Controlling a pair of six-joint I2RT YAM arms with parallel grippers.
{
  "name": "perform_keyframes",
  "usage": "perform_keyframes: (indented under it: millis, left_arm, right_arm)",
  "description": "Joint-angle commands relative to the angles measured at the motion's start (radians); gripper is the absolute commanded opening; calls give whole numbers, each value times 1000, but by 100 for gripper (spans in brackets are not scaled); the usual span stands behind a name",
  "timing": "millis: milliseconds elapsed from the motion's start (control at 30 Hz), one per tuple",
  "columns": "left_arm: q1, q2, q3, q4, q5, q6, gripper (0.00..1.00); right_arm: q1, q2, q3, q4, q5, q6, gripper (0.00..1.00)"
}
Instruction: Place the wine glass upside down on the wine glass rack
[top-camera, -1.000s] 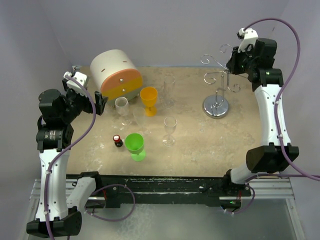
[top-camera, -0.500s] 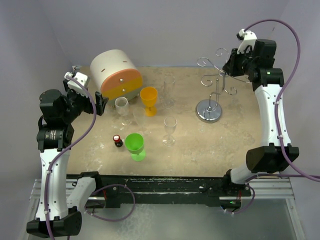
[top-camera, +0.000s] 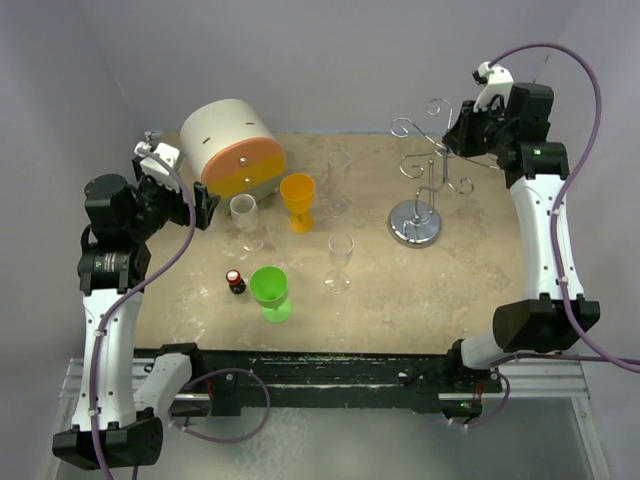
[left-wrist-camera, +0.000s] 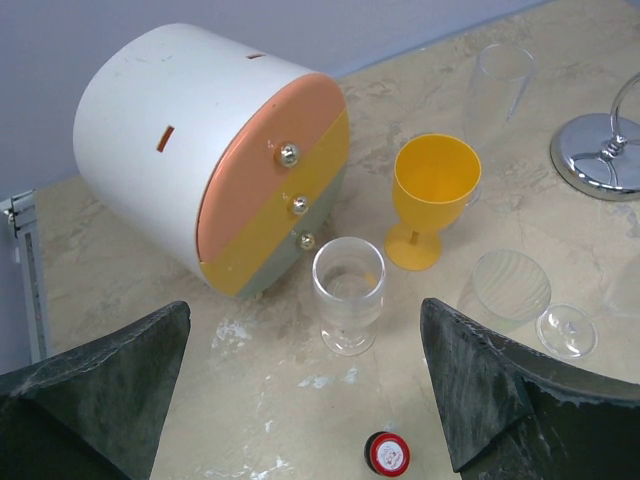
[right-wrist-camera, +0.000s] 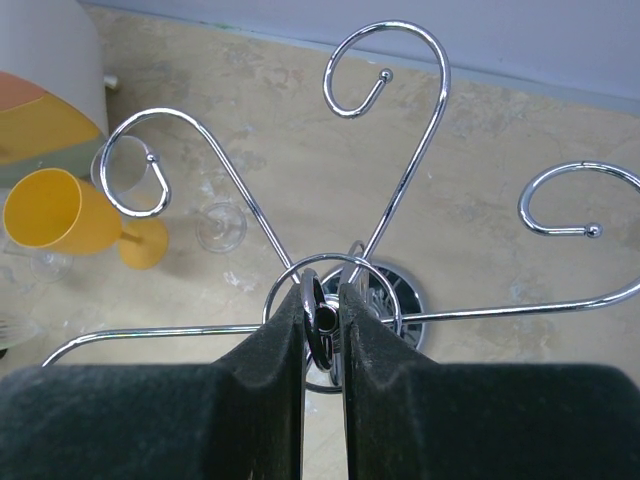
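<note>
Right gripper (right-wrist-camera: 322, 300) clamps the top hub of the wine glass rack (top-camera: 415, 222), far right on the table (top-camera: 450, 290); left gripper (left-wrist-camera: 305, 320) gapes empty. Repositioning seems in hand; next comes fetching the wine glass (top-camera: 340, 262) mid-table.

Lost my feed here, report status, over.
Left gripper open, empty. Right gripper shut on wine glass rack top. Wine glass upright on table, untouched. Orange goblet, green cup close by.

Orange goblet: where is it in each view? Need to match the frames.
Top external: orange goblet left of centre, right of the drawer box.
Left wrist: orange goblet right of centre, upright.
Right wrist: orange goblet at the left edge.
Shared landmark: wine glass rack; its chrome base shows in all three.
</note>
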Motion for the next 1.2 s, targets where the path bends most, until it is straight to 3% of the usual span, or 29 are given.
perform_keyframes:
  millis: [0,467,700,900,1000,1167]
  left_arm:
    - [9,21,-18,45,46,28,99]
    - [8,61,-42,36,61,61,99]
    - [8,112,-22,24,23,81,99]
    - [7,179,-1,12,-4,111,99]
    - [3,216,10,22,7,115,100]
    - [-57,306,59,6,-48,143,86]
  right_arm:
    - [20,-79,16,107,-106,91,0]
    - [46,-117,-50,141,-71,92,1]
    - [53,-129,-40,126,-66,66,36]
    - [54,-132,-18,98,-80,32,53]
    - [55,-140,-9,83,-73,14,78]
    - [54,-172,5,52,-31,-33,83]
